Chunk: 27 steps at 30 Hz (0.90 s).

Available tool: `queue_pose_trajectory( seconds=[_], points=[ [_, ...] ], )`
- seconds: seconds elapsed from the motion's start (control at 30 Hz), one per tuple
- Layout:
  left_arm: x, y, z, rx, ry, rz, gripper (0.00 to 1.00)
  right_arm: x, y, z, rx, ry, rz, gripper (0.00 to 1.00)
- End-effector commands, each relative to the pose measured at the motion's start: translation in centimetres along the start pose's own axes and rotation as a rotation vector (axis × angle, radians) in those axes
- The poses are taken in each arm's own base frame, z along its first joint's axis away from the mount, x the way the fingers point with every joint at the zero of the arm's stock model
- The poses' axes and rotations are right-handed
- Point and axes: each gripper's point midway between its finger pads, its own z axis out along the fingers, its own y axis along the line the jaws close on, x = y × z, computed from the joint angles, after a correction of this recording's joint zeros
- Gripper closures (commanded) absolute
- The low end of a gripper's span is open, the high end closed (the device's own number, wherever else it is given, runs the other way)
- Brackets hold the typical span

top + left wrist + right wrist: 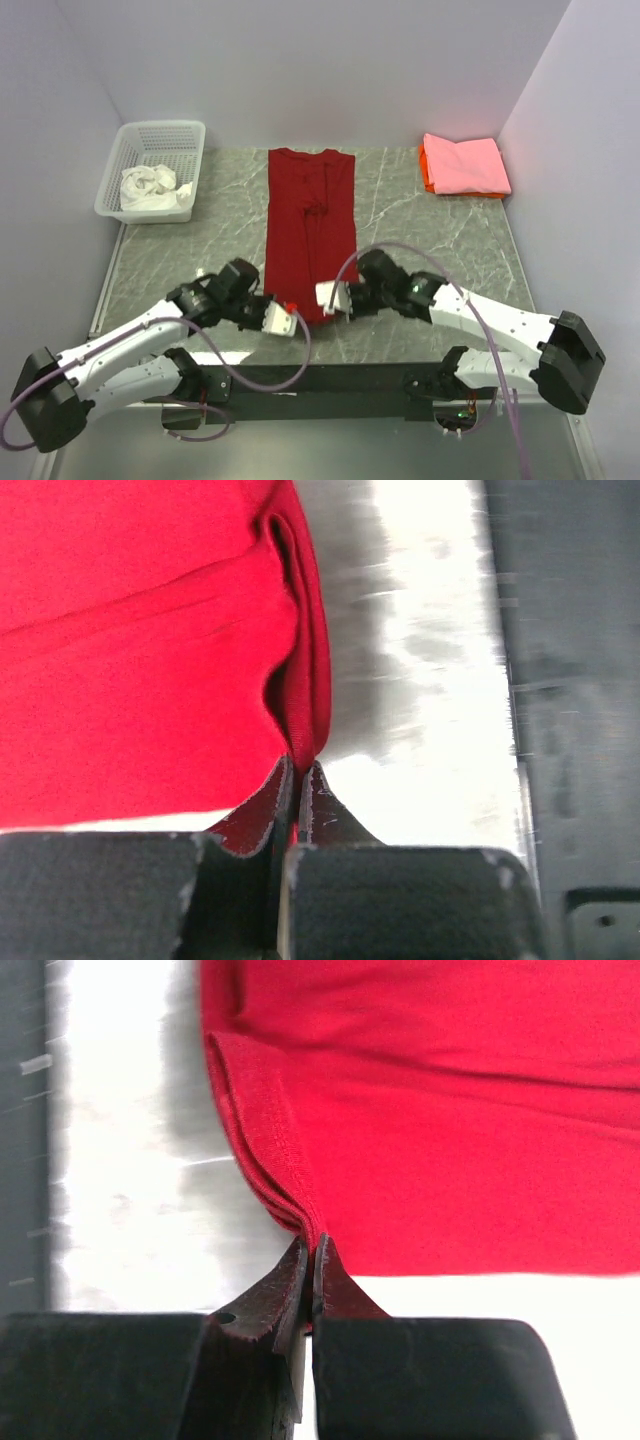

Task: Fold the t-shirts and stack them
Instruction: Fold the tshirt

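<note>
We see the deep red soft cloth t-shirt [310, 225] lying in the middle of the grey marbled table [430, 250]. It is folded into a long narrow strip that runs from the far side toward the arms, and both arms meet it at its near hem.

Our left end effector [288, 313] is clamped tight on the left end of that hem. In the left wrist view its two dark fingers [255, 820] pinch a layered fold of red cloth between their tips, with almost no gap. Our right end effector [325, 296] is likewise closed on the right end of the hem, and the right wrist view shows the stacked red edges running into its pinched tips. The two end effectors sit near each other along the hem.

At the far right corner of the table a folded pink cloth t-shirt [465, 163] rests on a folded orange cloth t-shirt [427, 180], whose edge shows at the left. At the far left a white plastic lattice basket [180, 135] holds a crumpled white cloth t-shirt [150, 187].
</note>
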Motion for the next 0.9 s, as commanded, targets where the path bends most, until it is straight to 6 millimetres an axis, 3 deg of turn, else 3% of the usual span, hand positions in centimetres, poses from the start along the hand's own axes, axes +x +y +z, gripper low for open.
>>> queue_pose_trajectory(
  seconds=[0.0, 0.17, 0.27, 0.3, 0.37, 0.4, 0.43, 0.5, 0.57, 0.6, 0.67, 0.7, 0.73, 0.8, 0.87],
  points=[
    [-1.0, 3.8, -1.7, -0.053, -0.03, -0.009, 1.0, -1.1, -4.6, -1.8, 0.05, -0.032, -0.039, 1.0],
    [0.7, 10.1, -1.7, -0.098, -0.013, -0.018, 1.0, -0.9, -9.1, -2.8, 0.074, -0.031, -0.109, 1.0],
    [1.9, 14.4, -1.8, -0.111, -0.01, -0.046, 1.0, 0.1, -12.3, -2.9, 0.094, -0.019, -0.103, 1.0],
    [1.9, 16.8, -2.7, -0.152, -0.011, -0.042, 1.0, 0.9, -12.9, -2.3, 0.076, -0.004, -0.093, 1.0],
    [3.3, 18.5, -1.8, -0.131, 0.0, -0.064, 1.0, 1.0, -15.8, -2.9, 0.114, -0.006, -0.104, 1.0],
    [3.3, 20.5, -2.6, -0.158, 0.001, -0.058, 1.0, 2.0, -16.1, -2.0, 0.08, 0.009, -0.085, 1.0],
    [4.5, 21.1, -1.5, -0.13, 0.015, -0.074, 1.0, 1.9, -18.0, -2.7, 0.107, 0.004, -0.088, 1.0],
    [5.3, 22.6, -1.5, -0.13, 0.019, -0.084, 1.0, 3.0, -19.3, -1.8, 0.083, 0.016, -0.09, 1.0],
    [6.3, 24.6, -1.0, -0.13, 0.031, -0.082, 1.0, 3.2, -21.7, -2.2, 0.109, 0.014, -0.11, 1.0],
    [6.3, 26.2, -1.5, -0.156, 0.032, -0.072, 1.0, 4.2, -22.1, -1.2, 0.085, 0.024, -0.091, 1.0],
    [7.7, 27.1, -0.6, -0.138, 0.043, -0.086, 1.0, 4.1, -24.3, -1.4, 0.106, 0.021, -0.106, 1.0],
    [7.7, 28.6, -1.2, -0.163, 0.044, -0.072, 1.0, 4.9, -24.5, -0.3, 0.082, 0.028, -0.092, 1.0],
    [8.7, 28.6, -0.3, -0.135, 0.051, -0.089, 1.0, 4.6, -26.0, -0.7, 0.106, 0.024, -0.104, 1.0],
    [9.1, 30.2, -0.5, -0.156, 0.054, -0.078, 1.0, 5.8, -26.7, 0.6, 0.08, 0.037, -0.087, 1.0],
    [10.1, 30.7, 0.4, -0.142, 0.062, -0.081, 1.0, 5.9, -28.3, 0.6, 0.1, 0.041, -0.091, 1.0]
  ],
)
